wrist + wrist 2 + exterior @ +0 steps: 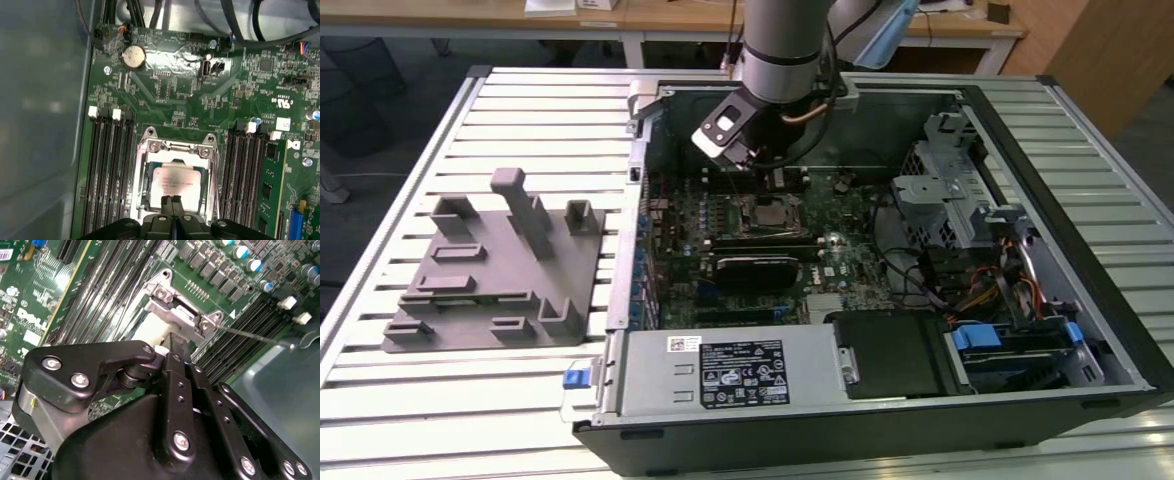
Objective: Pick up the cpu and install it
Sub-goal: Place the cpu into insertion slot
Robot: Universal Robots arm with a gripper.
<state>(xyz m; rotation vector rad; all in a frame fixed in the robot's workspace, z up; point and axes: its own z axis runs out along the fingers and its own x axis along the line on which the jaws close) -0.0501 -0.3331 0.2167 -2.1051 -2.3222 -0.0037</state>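
Slatted table: open case, cpu in socket, gripper clenched over it.

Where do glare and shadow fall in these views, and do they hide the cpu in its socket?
First wrist view: strong glare on the board beside the coin battery; the cpu shows a soft sheen, plainly visible. Second wrist view: the dark gripper covers part of the pale cpu. Exterior view: the computer case is dim inside, the table around it bright.
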